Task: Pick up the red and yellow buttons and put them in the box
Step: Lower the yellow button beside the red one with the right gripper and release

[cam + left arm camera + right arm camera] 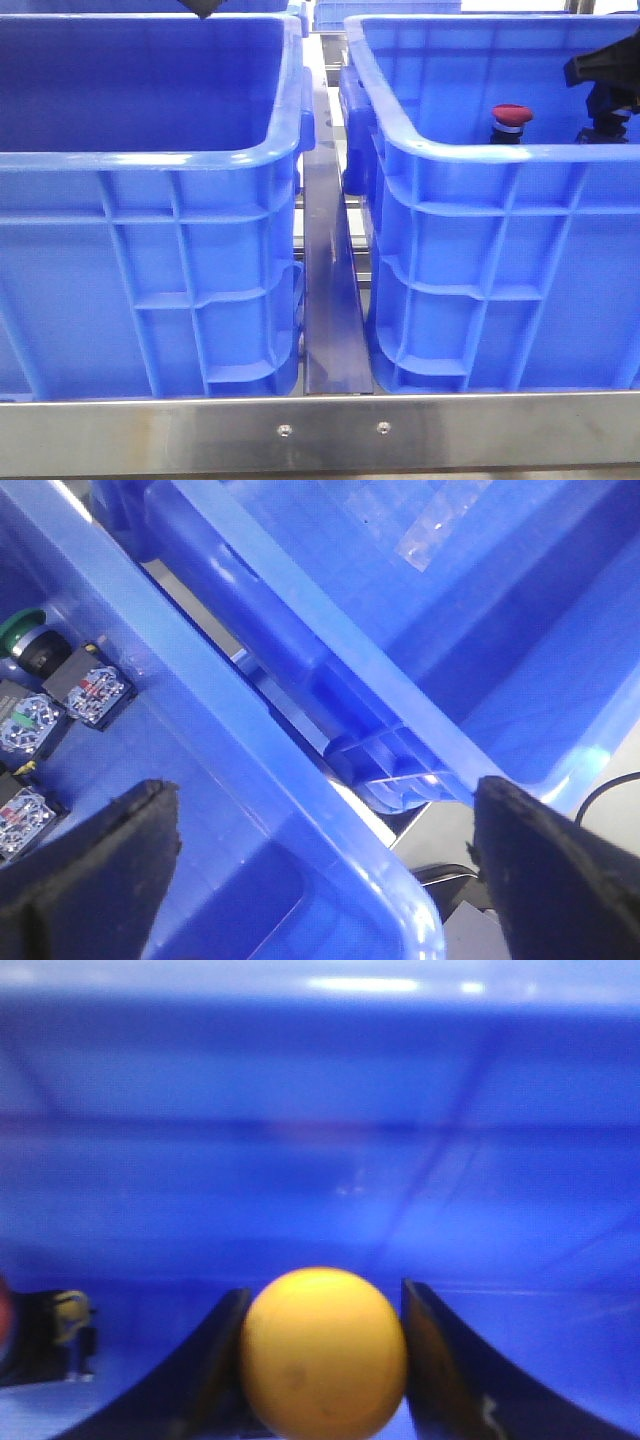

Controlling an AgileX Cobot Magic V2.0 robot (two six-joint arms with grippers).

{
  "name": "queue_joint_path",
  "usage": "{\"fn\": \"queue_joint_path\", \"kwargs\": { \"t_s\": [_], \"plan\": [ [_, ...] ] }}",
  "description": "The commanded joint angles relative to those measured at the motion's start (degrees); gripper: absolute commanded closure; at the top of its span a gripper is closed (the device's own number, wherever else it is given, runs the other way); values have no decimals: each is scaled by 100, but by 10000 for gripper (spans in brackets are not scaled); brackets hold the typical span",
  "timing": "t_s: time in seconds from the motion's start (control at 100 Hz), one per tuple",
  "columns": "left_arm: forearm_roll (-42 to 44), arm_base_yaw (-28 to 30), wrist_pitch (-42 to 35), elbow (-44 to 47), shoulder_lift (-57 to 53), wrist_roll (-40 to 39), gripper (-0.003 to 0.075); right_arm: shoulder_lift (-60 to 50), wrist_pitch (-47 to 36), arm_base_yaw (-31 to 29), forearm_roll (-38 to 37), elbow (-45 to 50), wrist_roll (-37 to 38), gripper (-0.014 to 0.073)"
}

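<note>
Gripping yellow-orange domed push button [323,1355] between right claw [322,1370] fingers, inside bright blue plastic crate [520,150]; left claw [320,865] spread apart.

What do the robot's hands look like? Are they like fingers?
Not like ours. Each gripper has just two dark, almost black fingers. The left gripper has thick, wedge-shaped fingers with a rough, matte surface. The right gripper has smoother, curved fingers that taper toward the tips. From the front, the right arm looks like chunky black parts.
</note>
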Motion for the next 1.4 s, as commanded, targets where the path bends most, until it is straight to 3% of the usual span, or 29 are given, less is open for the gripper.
{"fn": "queue_joint_path", "kwargs": {
  "t_s": [0.0,0.3,0.35,0.52,0.62,1.19,1.29,1.39],
  "plan": [
    [-96,-46,-307,-168,-221,0,154,-185,-519,-95,-246,-148,-73,445],
    [-182,-46,-307,-168,-221,0,154,-42,-491,-94,-323,-148,-73,428],
    [-182,-46,-307,-168,-221,0,154,-42,-497,-94,-323,-148,-73,376],
    [-182,-46,-307,-168,-221,0,154,-42,-532,-94,-323,-148,-73,55],
    [-182,-46,-307,-168,-221,0,154,-62,-508,-94,-323,-148,-73,-9],
    [-157,-35,-481,-168,-221,0,156,-1272,555,-94,-317,26,-63,11],
    [-157,27,-509,-168,-221,0,213,-1610,702,-94,-303,191,-63,155],
    [-133,136,-557,-168,-221,-71,405,-1927,972,-94,-298,379,-63,337]
  ]
}}
